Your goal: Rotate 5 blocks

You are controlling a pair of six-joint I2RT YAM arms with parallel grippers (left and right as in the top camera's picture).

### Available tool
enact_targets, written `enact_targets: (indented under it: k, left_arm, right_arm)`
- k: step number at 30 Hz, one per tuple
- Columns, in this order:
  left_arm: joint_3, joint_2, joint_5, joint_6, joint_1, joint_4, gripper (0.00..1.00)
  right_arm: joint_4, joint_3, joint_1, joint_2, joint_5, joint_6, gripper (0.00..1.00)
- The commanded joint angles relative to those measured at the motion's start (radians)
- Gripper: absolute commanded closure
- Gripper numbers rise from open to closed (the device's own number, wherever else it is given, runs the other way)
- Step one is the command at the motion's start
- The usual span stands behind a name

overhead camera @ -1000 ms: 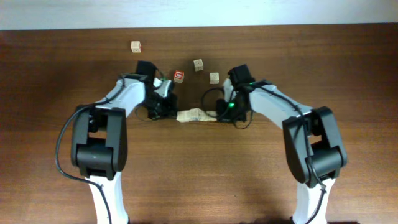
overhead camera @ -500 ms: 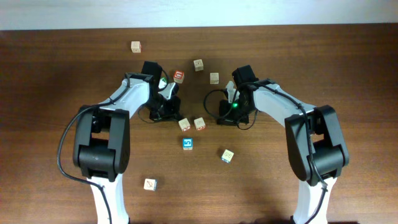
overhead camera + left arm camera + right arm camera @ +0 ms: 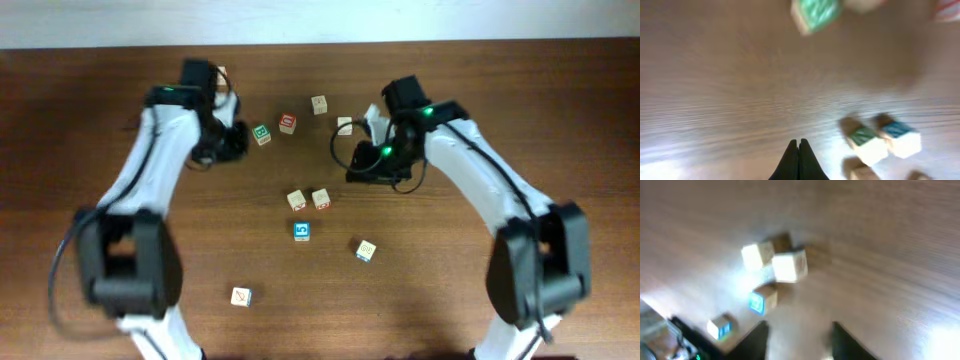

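**Cubes scattered, both arms over the far half of the desk**

Small pale wooden alphabet cubes lie scattered on the brown wooden desk (image 3: 90,230). A green-lettered cube (image 3: 262,134) and a red-lettered cube (image 3: 288,123) sit near each other at the far side. A plain-topped cube (image 3: 296,200) sits at centre, with a blue-lettered cube (image 3: 302,231) near it, towards the robot. The left fingers (image 3: 791,162) are pressed together, holding nothing, near the green-lettered cube. The right fingers (image 3: 755,340) stand apart with bare desk between them.
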Motion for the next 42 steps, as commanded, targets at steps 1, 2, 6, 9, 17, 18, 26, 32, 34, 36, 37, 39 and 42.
enact_targets:
  k: [1, 2, 6, 9, 17, 18, 26, 32, 34, 36, 37, 39, 42]
  left_arm:
    - [0.038, -0.215, -0.103, -0.010, 0.025, -0.027, 1.00]
    - [0.038, -0.263, -0.150, -0.039, 0.035, -0.046, 0.99]
    - [0.038, -0.337, -0.227, -0.063, 0.050, -0.085, 0.73]
    - [0.029, -0.336, -0.237, -0.063, 0.050, -0.104, 0.59]
    - [0.025, -0.332, -0.237, -0.063, 0.050, -0.106, 0.01]
    - [0.025, -0.332, -0.237, -0.063, 0.050, -0.104, 0.01]
    - [0.025, -0.332, -0.237, -0.063, 0.050, -0.108, 0.01]
    - [0.025, -0.332, -0.237, -0.063, 0.050, -0.108, 0.01]
    - [0.025, -0.332, -0.237, -0.063, 0.050, -0.108, 0.01]
    - [0.025, -0.332, -0.237, -0.063, 0.050, -0.108, 0.01]
    - [0.025, -0.332, -0.237, -0.063, 0.050, -0.108, 0.01]
    - [0.025, -0.332, -0.237, -0.063, 0.050, -0.108, 0.01]
    - [0.025, -0.332, -0.237, -0.063, 0.050, -0.108, 0.01]
  right_arm:
    - [-0.132, 0.018, 0.006, -0.064, 0.099, 0.058, 0.52]
    - [-0.194, 0.016, 0.007, -0.063, 0.134, 0.087, 0.48]
    - [-0.247, -0.044, 0.037, -0.062, 0.195, 0.185, 0.43]
    - [-0.209, -0.129, 0.098, -0.061, 0.227, 0.281, 0.42]
    - [-0.077, -0.280, 0.228, -0.061, 0.356, 0.492, 0.37]
    - [-0.050, -0.301, 0.237, -0.060, 0.356, 0.509, 0.36]
    - [0.010, -0.348, 0.249, -0.048, 0.347, 0.532, 0.67]
    - [0.020, -0.348, 0.248, -0.048, 0.348, 0.532, 0.76]
    - [0.041, -0.347, 0.244, -0.048, 0.348, 0.510, 0.76]
    - [0.085, -0.347, 0.231, -0.048, 0.350, 0.473, 0.76]
    - [0.113, -0.345, 0.217, -0.048, 0.349, 0.445, 0.76]
    - [0.164, -0.341, 0.182, -0.048, 0.348, 0.396, 0.76]
    - [0.224, -0.338, 0.124, -0.048, 0.349, 0.331, 0.76]
